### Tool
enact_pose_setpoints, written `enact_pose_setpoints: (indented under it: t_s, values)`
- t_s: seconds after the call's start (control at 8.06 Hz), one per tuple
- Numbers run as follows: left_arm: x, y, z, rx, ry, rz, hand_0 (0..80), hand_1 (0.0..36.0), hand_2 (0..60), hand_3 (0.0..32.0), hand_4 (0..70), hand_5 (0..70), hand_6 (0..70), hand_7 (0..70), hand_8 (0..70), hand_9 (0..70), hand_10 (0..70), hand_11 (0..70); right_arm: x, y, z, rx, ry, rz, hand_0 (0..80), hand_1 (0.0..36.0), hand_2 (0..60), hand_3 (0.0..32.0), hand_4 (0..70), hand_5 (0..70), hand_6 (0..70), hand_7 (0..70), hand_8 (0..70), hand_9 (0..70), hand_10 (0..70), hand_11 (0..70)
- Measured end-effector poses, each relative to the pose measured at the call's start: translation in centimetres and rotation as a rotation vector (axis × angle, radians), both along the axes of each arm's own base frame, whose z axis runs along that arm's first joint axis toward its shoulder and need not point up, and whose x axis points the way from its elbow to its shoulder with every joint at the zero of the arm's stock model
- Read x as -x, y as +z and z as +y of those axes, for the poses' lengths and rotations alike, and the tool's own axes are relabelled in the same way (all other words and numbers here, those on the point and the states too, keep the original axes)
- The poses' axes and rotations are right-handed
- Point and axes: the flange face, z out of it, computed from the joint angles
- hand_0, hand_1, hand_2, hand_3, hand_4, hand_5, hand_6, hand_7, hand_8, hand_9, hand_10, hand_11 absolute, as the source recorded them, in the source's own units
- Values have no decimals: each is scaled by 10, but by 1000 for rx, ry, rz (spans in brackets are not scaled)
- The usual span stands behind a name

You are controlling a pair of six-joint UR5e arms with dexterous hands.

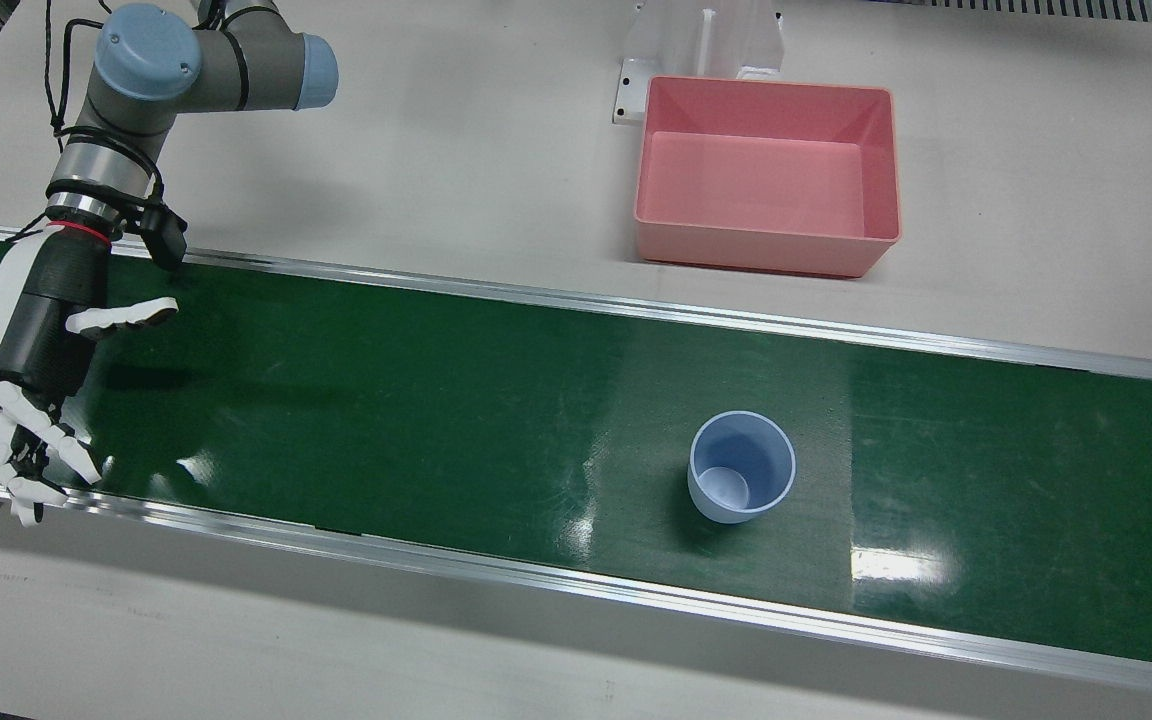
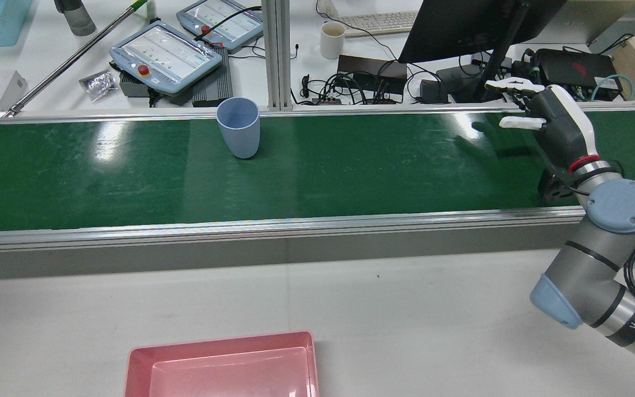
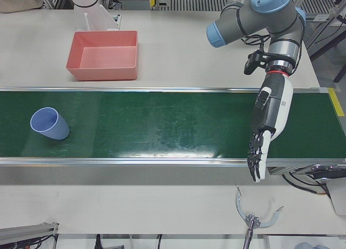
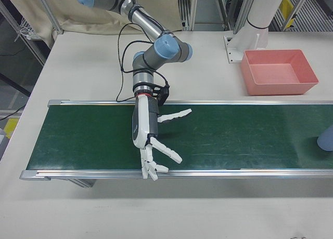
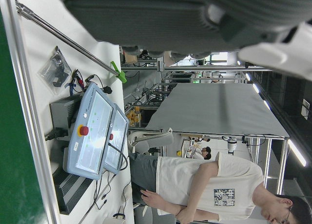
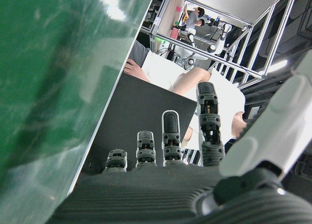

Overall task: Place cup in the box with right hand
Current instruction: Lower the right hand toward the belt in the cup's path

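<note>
A light blue cup (image 1: 741, 467) stands upright on the green conveyor belt (image 1: 436, 400); it also shows in the rear view (image 2: 238, 135) and the left-front view (image 3: 48, 123). The empty pink box (image 1: 766, 255) sits on the white table beside the belt, in line with the cup. My right hand (image 1: 36, 360) is open with fingers spread over the belt's far end, well away from the cup; it also shows in the right-front view (image 4: 144, 130). My left hand (image 3: 268, 122) is open and empty over the belt's other end.
A white pedestal stands behind the box. Aluminium rails (image 1: 576, 590) edge the belt. Beyond the belt in the rear view are teach pendants (image 2: 166, 55), a mug (image 2: 332, 39), a monitor and cables.
</note>
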Motion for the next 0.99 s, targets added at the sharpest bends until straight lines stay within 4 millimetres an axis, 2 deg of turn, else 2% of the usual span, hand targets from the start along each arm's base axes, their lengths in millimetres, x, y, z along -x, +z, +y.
enact_pose_setpoints:
  t_s: [0.5,0.99]
  values:
    - [0,0,0,0,-1,0,0,0,0,0,0,0,0,0,0,0,0,0,6,-13,-5,-22,-4,19,462,45,25,36,280,33,76,399,79,165,40,64]
    - [0,0,0,0,0,0,0,0,0,0,0,0,0,0,0,0,0,0,11,-23,-8,-40,-23,43,458,34,8,42,288,29,76,410,79,167,35,56]
